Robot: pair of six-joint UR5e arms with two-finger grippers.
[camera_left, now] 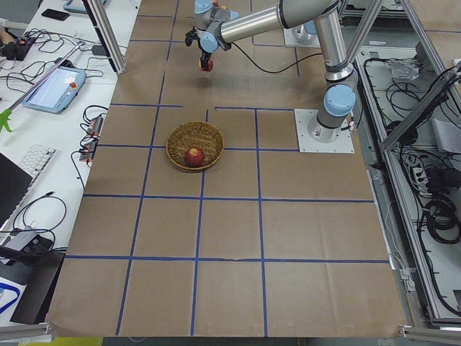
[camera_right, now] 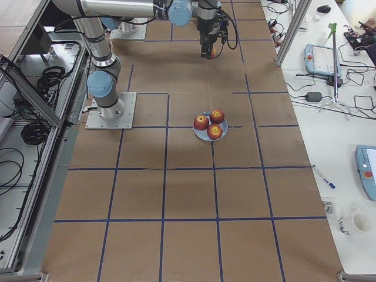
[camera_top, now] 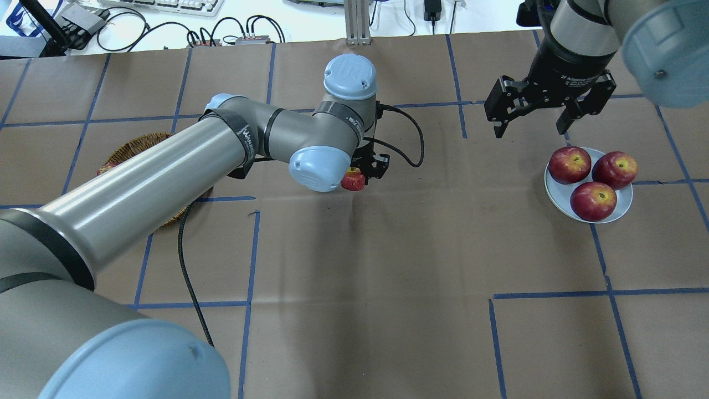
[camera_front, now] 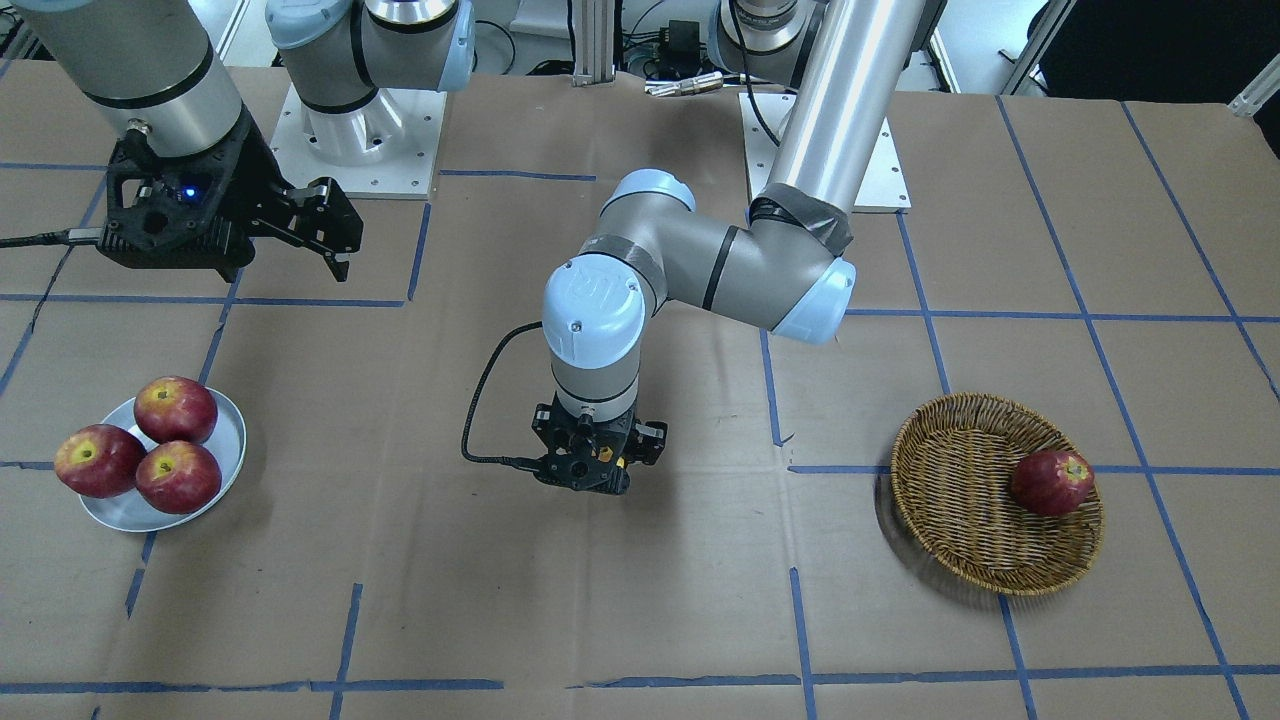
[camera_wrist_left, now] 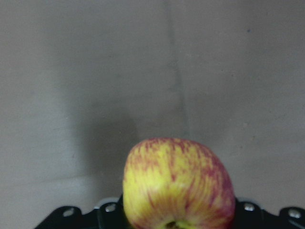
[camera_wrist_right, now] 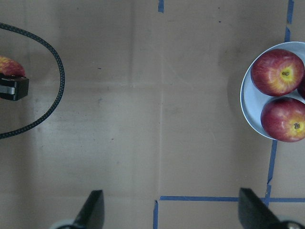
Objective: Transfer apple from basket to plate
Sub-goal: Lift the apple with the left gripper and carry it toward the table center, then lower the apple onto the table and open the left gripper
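My left gripper (camera_top: 364, 170) is shut on the apple (camera_top: 353, 180), streaky red with a large yellow patch, and holds it above the middle of the table. The apple fills the lower left wrist view (camera_wrist_left: 178, 186). In the front view the wrist (camera_front: 592, 470) hides it. The wicker basket (camera_front: 950, 500) stands at the robot's left with one dark red apple (camera_front: 1052, 482) in it. The grey-blue plate (camera_top: 556, 195) at the robot's right holds three dark red apples (camera_top: 592, 200). My right gripper (camera_top: 530, 132) is open and empty, above the table just beyond the plate.
The left arm's long grey link (camera_top: 166, 183) lies over the basket in the overhead view. A black cable (camera_top: 410, 141) loops from the left wrist. Blue tape lines grid the brown paper table. The right wrist view shows the plate's edge (camera_wrist_right: 248, 100).
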